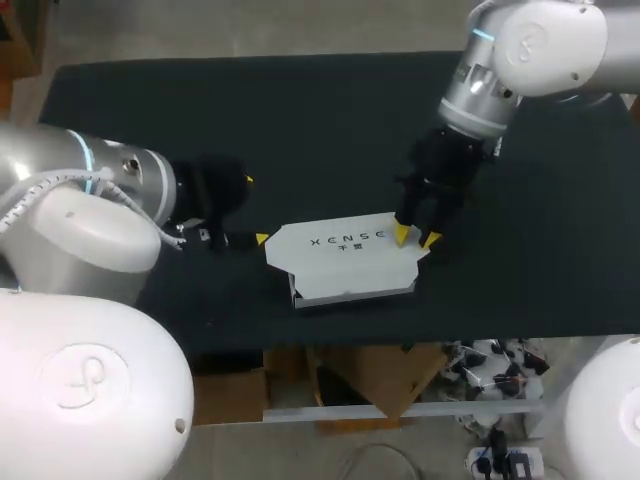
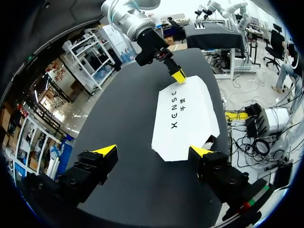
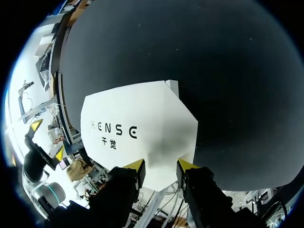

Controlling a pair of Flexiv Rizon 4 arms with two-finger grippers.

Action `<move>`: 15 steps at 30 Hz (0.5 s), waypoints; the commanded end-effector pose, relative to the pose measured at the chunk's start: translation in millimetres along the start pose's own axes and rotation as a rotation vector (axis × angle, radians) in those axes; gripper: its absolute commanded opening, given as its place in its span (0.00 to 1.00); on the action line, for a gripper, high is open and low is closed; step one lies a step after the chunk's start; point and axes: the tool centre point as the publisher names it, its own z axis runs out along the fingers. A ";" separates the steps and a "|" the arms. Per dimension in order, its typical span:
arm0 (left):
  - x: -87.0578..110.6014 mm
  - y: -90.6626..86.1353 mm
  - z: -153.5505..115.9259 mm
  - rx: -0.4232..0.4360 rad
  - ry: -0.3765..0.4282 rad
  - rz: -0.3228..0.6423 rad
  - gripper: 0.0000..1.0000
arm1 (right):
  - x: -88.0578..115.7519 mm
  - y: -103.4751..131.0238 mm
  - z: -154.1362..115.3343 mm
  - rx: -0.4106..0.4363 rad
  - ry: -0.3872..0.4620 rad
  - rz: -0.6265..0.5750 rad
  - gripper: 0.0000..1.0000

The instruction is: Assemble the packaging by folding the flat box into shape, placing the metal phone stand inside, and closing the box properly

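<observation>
1. Head view: a black table carries everything.
2. The left arm comes in from the near left, and the right arm from the far right.
3. The white box lies near the table's front edge. It is folded into shape, lid down, printed face up.
4. The left gripper is spread wide at the box's left end, with one tip just beside a corner.
5. The right gripper is narrowly parted, its tips down on the lid's right end. It grasps nothing.
</observation>
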 end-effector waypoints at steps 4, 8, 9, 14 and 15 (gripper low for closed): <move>-7.3 -11.9 1.0 -0.390 0.182 -0.279 1.00 | -1.2 -1.8 0.6 -0.005 0.004 -0.001 0.45; -10.0 -13.3 2.6 -0.394 0.193 -0.353 1.00 | -1.2 -1.6 0.6 -0.005 0.005 -0.001 0.44; -12.1 -14.3 3.2 -0.398 0.221 -0.408 1.00 | -1.5 -1.7 0.5 -0.005 0.006 0.000 0.44; -13.7 -20.4 8.9 -0.484 0.282 -0.655 1.00 | -4.3 -2.3 0.4 -0.005 0.008 0.006 0.44; -13.4 -21.7 9.8 -0.483 0.294 -0.667 1.00 | -4.5 -2.2 0.4 -0.006 0.009 0.007 0.45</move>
